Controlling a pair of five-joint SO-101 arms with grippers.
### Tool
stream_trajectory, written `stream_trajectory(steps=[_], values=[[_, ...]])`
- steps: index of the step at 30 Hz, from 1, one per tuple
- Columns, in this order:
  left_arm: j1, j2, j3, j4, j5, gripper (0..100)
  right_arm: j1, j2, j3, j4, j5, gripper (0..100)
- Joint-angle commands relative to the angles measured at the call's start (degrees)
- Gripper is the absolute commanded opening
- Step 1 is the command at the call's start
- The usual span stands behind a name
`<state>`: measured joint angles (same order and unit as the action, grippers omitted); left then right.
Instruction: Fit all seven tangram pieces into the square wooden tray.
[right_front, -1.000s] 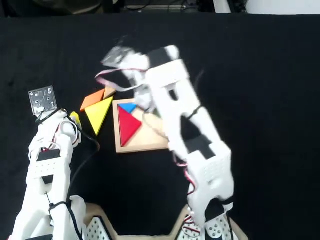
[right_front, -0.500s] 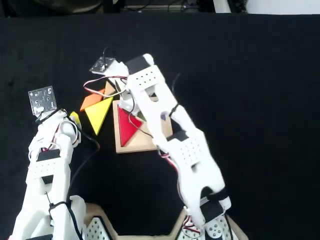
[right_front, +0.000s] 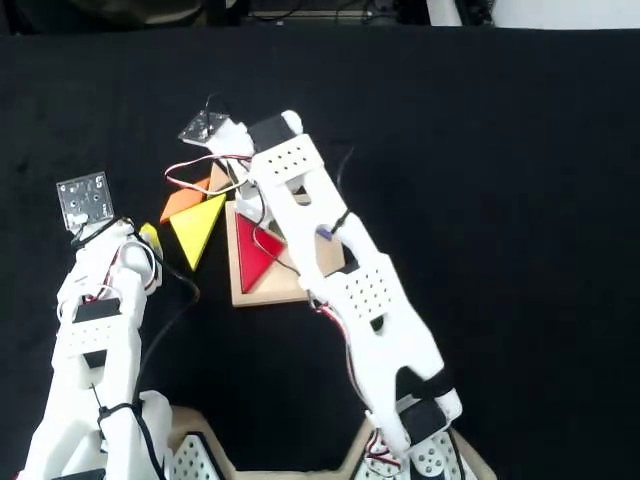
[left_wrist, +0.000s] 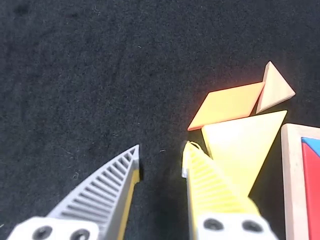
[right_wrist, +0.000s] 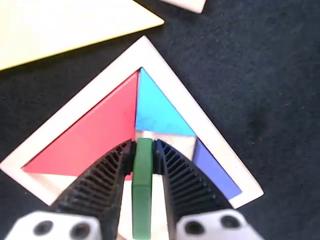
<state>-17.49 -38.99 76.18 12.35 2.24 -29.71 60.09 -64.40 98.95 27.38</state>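
Observation:
My right gripper (right_wrist: 143, 150) is shut on a green piece (right_wrist: 142, 192), held on edge over the square wooden tray (right_wrist: 90, 89). A red triangle (right_wrist: 95, 132), a light blue triangle (right_wrist: 157, 116) and a dark blue piece (right_wrist: 215, 172) lie in the tray. The green piece hangs above the bare wood between them. In the high view the right arm (right_front: 300, 215) covers the tray's (right_front: 265, 292) far part. My left gripper (left_wrist: 161, 150) stands open on the cloth beside the yellow triangle (left_wrist: 245, 142). An orange parallelogram (left_wrist: 227, 104) and a cream triangle (left_wrist: 276, 90) lie just beyond it.
The loose pieces sit in a cluster left of the tray in the high view: yellow triangle (right_front: 198, 228), orange parallelogram (right_front: 182, 200), cream triangle (right_front: 218, 183). Black cloth (right_front: 500, 200) spreads wide to the right and far side. Servo cables (right_front: 190, 170) loop over the loose pieces.
The right arm has swung left and come down over the tray's far left part, carrying the green piece. The left arm has not moved.

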Motion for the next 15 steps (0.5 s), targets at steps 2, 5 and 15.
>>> stream_trajectory(steps=[2,5,15], values=[[-0.2,-0.5,-0.5,-0.9,0.1,15,-0.9,-0.7,-1.6,2.2,-1.3,4.3],[-0.3,-0.5,-0.5,-0.9,0.1,15,-1.4,-0.9,0.0,2.2,-2.6,11.6],[-0.3,-0.5,-0.5,-0.9,0.1,15,-1.4,-1.5,0.9,2.3,-2.4,18.5]])
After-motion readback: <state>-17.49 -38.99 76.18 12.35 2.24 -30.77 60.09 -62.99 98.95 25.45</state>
